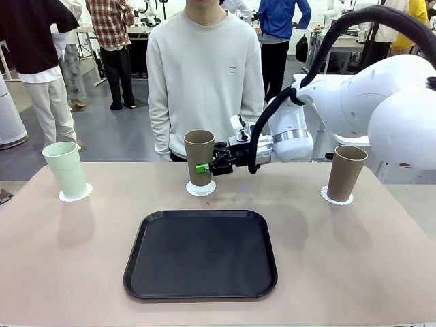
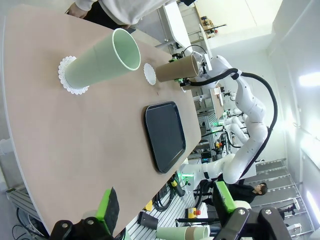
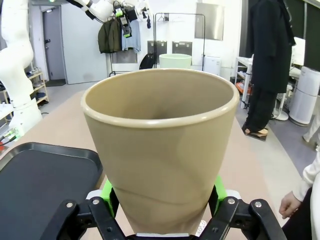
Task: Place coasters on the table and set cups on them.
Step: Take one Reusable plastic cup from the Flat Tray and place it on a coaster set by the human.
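cups: brown cup (image 1: 199, 157) clamped in right gripper (image 1: 206, 167) above a coaster (image 1: 201, 189) at tray's (image 1: 200, 255) twelve o'clock; tray empty; left gripper (image 2: 165, 212) apart.

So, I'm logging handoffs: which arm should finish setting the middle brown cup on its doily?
Right. The right gripper is shut on the tall brown-tan tumbler, directly over the white scalloped paper doily. The left gripper hangs open past the table's edge, holding nothing.
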You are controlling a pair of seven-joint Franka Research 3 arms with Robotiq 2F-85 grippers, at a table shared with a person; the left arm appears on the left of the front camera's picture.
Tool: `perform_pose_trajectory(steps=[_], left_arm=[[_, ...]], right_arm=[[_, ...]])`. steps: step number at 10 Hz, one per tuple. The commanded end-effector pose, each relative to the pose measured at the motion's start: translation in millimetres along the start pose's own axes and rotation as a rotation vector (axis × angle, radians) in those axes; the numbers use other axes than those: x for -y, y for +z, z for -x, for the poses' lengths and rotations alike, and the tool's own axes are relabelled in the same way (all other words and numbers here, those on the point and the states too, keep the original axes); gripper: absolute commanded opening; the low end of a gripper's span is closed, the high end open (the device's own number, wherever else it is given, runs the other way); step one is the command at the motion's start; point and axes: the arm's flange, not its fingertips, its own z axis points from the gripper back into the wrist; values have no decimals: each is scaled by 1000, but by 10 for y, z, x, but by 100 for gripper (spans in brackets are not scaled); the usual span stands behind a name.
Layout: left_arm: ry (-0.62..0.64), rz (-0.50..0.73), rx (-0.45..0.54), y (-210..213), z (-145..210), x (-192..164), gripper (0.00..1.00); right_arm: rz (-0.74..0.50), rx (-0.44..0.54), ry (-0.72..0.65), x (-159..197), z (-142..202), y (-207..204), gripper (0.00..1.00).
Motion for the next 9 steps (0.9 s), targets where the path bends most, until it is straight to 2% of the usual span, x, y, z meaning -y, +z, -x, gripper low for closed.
perform_pose_trajectory(steps=[1, 9], left_arm=[[7, -7, 6, 15, 8, 18, 100], [7, -7, 6, 15, 8, 18, 100]], right_arm=[[-21, 11, -7, 121, 92, -59, 84], [-28, -7, -46, 156, 323, -103, 84]])
